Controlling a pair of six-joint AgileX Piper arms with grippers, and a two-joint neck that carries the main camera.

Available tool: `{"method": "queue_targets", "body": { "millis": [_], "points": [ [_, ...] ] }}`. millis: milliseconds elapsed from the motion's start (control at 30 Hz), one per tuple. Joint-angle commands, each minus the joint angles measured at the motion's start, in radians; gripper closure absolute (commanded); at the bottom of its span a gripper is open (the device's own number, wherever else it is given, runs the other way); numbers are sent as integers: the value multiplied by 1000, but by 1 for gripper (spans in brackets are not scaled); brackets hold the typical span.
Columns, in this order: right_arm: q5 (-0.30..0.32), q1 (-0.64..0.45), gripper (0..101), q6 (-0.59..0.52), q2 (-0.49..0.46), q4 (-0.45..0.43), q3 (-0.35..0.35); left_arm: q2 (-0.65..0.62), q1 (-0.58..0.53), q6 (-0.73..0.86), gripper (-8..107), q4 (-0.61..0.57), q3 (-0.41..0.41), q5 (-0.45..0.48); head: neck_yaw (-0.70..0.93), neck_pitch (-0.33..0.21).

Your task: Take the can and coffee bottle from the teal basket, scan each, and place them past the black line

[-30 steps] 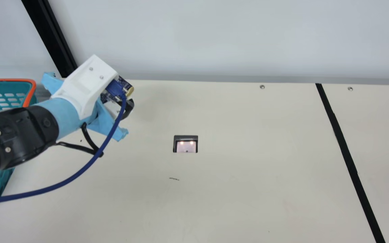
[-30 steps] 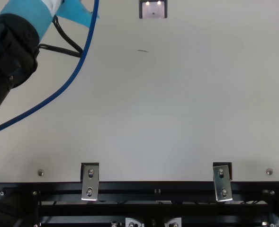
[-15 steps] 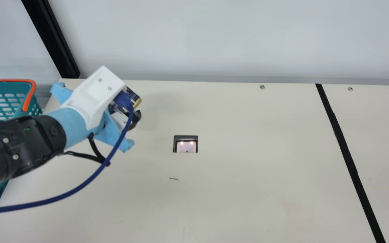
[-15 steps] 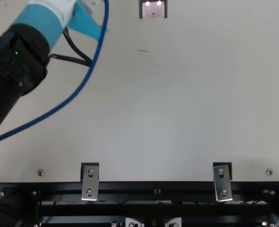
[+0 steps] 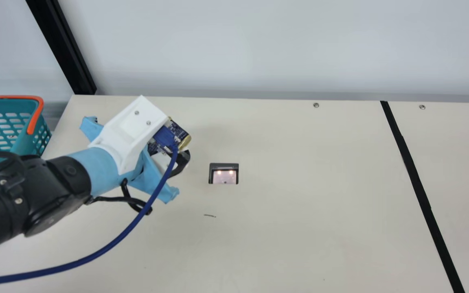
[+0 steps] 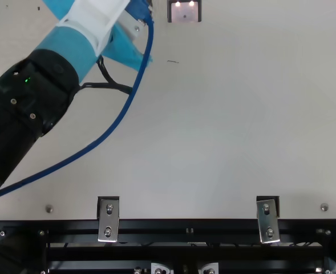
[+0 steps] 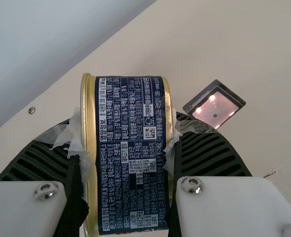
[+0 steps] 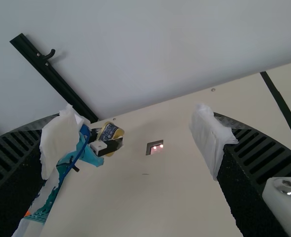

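One bad angle could spoil this scan: the left hand (image 7: 127, 130), clamped on the can (image 7: 133, 182) end to end near the scanner (image 5: 224, 174), may turn the code away! Smooth rims might slip. Navy wrap, gold rims, dense pale print; right hand (image 8: 135, 140) wide open, empty!
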Motion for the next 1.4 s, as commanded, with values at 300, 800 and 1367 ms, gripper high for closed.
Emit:
{"method": "queue_targets", "body": {
  "millis": [300, 800, 1367],
  "points": [
    [0, 0, 0, 0, 0, 0, 0, -74, 135, 823, 89, -719, -206, 383, -3, -9],
    [0, 0, 0, 0, 0, 0, 0, -24, 162, 1134, 89, -896, -127, 578, -3, -9],
    [0, 0, 0, 0, 0, 0, 0, 74, -89, 1119, 89, -971, -27, 489, -3, -9]
  ]
}}
